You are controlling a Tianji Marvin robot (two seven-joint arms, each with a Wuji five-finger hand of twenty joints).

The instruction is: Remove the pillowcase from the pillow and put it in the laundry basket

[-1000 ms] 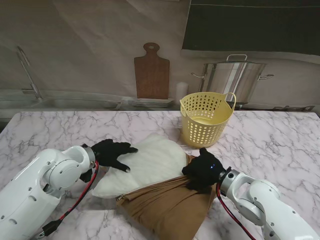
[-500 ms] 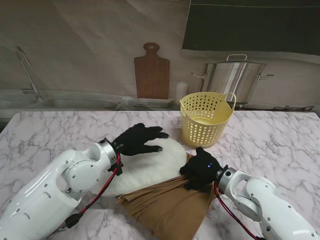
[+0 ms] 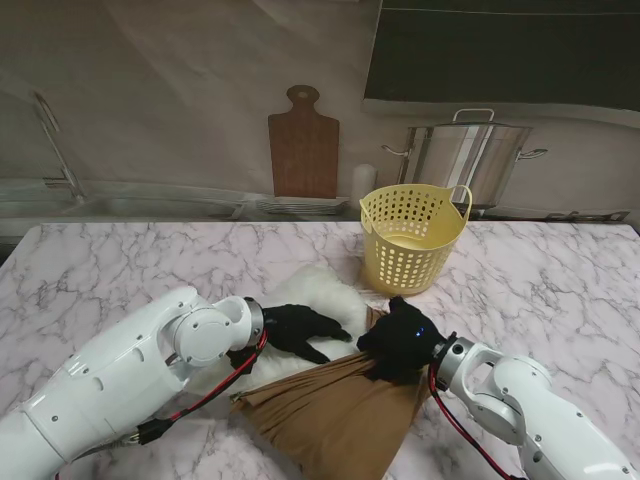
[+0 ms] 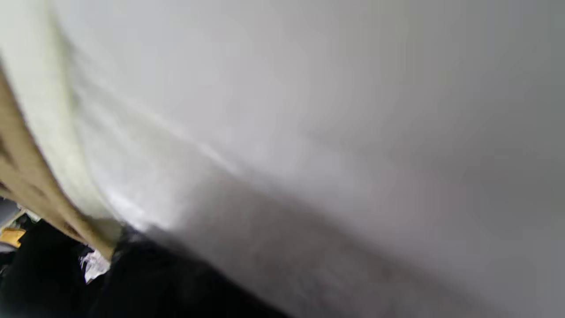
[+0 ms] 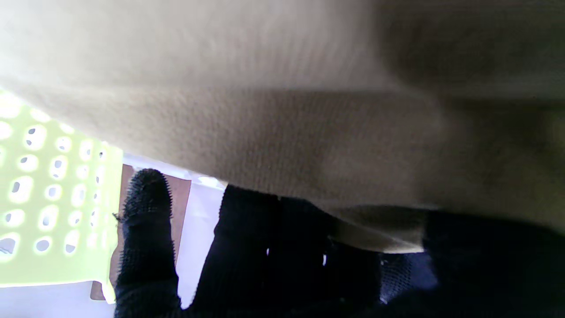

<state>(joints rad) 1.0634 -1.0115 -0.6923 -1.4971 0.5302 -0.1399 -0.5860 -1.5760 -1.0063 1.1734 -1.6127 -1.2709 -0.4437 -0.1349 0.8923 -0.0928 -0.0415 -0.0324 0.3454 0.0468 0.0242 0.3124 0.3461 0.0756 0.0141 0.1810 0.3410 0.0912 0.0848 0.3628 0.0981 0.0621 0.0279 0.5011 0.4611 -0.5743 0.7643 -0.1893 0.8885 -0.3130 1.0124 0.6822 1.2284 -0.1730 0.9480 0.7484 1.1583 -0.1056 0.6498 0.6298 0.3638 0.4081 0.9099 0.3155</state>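
The white pillow (image 3: pixel 318 290) lies mid-table, its nearer end still inside the brown pillowcase (image 3: pixel 335 415). My left hand (image 3: pixel 298 329), in a black glove, rests on the pillow at the pillowcase's mouth with its fingers spread and holding nothing. My right hand (image 3: pixel 398 342) is shut on a bunched corner of the pillowcase, on the side toward the basket. The left wrist view is filled by the blurred pillow (image 4: pixel 309 132), with the pillowcase edge (image 4: pixel 26 176) at one side. In the right wrist view the pillowcase (image 5: pixel 282 110) lies over my fingers (image 5: pixel 145 221). The yellow laundry basket (image 3: pixel 410 238) stands just beyond.
A steel pot (image 3: pixel 465 160), a wooden cutting board (image 3: pixel 303 145) and a white cup (image 3: pixel 363 183) stand at the back wall. A sink (image 3: pixel 150 205) sits at the back left. Bare marble table (image 3: pixel 540 290) shows to the right of the basket.
My left hand has moved from the pillow's left edge across it, to the pillowcase mouth, and its forearm now covers much of the pillow. My right hand keeps its grip, almost still.
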